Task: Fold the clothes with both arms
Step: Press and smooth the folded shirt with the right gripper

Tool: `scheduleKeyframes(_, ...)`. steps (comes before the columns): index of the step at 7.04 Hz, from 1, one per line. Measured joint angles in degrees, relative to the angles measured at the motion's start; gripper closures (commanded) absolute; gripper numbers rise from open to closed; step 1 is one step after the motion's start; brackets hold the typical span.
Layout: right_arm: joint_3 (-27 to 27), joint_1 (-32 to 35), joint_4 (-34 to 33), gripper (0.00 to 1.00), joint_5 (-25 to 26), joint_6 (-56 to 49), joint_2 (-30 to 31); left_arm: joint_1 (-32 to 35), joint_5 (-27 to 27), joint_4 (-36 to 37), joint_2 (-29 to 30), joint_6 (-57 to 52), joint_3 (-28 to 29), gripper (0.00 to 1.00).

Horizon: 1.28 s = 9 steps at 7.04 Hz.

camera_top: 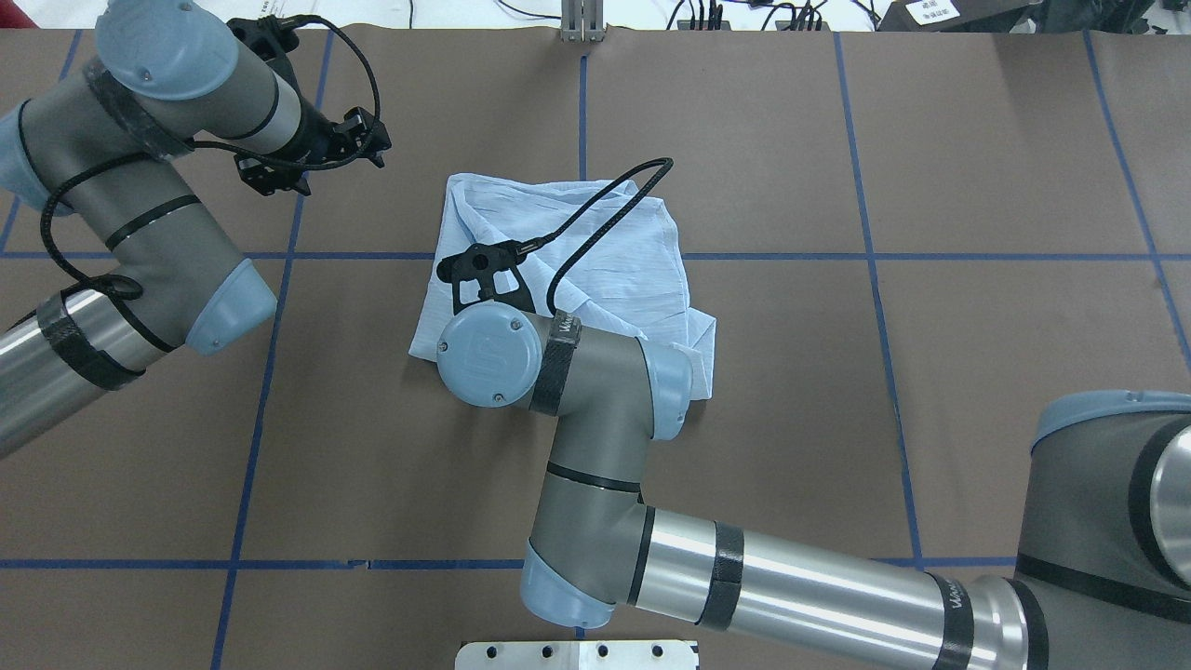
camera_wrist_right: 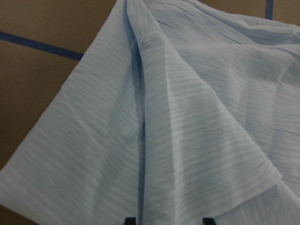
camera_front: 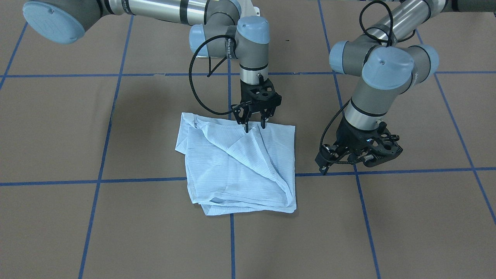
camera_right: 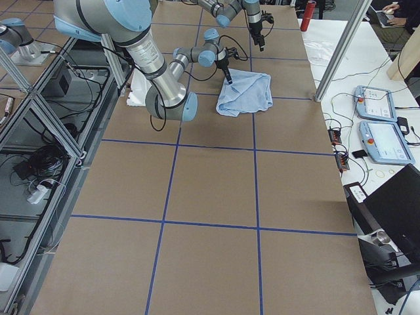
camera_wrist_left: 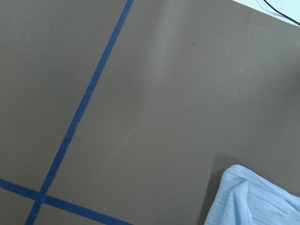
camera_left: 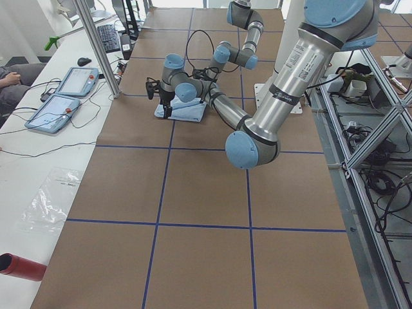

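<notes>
The light blue striped shirt [camera_front: 232, 166] lies folded into a rough square in the middle of the brown table [camera_front: 407, 217]. My right gripper [camera_front: 255, 127] points straight down at the shirt's edge nearest the robot. Its jaws are open, and the tips touch or hover just over a ridge of cloth. In the right wrist view the shirt [camera_wrist_right: 187, 117] fills the frame, with both fingertips [camera_wrist_right: 130, 220] apart at the bottom edge. My left gripper [camera_front: 360, 157] hangs above bare table beside the shirt, looks open and holds nothing. In the overhead view my right wrist covers part of the shirt [camera_top: 614, 251].
Blue tape lines [camera_front: 135, 180] cross the table in a grid. The left wrist view shows bare table and one shirt corner [camera_wrist_left: 253, 201]. Operator tablets [camera_right: 377, 121] lie on a white side bench past the table's far edge.
</notes>
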<state>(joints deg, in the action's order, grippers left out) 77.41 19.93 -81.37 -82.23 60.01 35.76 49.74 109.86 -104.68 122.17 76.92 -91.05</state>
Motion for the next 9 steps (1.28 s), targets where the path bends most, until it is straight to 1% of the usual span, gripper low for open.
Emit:
scheduleKeyframes(1,-0.21,-0.09,0.04,0.5,0.29,-0.04,0.03,0.0,0.0,0.0,0.0,0.13,0.04,0.0)
scheduleKeyframes(2,-0.41,-0.12,0.08,0.63,0.47,-0.06,0.04,-0.05,0.0,0.0,0.0,0.35,0.07,0.0)
scheduleKeyframes(3,-0.53,-0.15,0.12,0.86,0.54,-0.06,0.05,-0.07,0.0,0.0,0.0,0.51,0.08,0.0)
scheduleKeyframes(4,-0.57,-0.15,0.15,1.0,0.57,-0.07,0.03,-0.08,0.0,0.0,-0.01,0.59,0.08,0.0)
scheduleKeyframes(9,-0.07,1.3,0.25,1.0,0.58,0.07,0.01,-0.16,0.06,0.0,0.1,0.95,0.1,0.0)
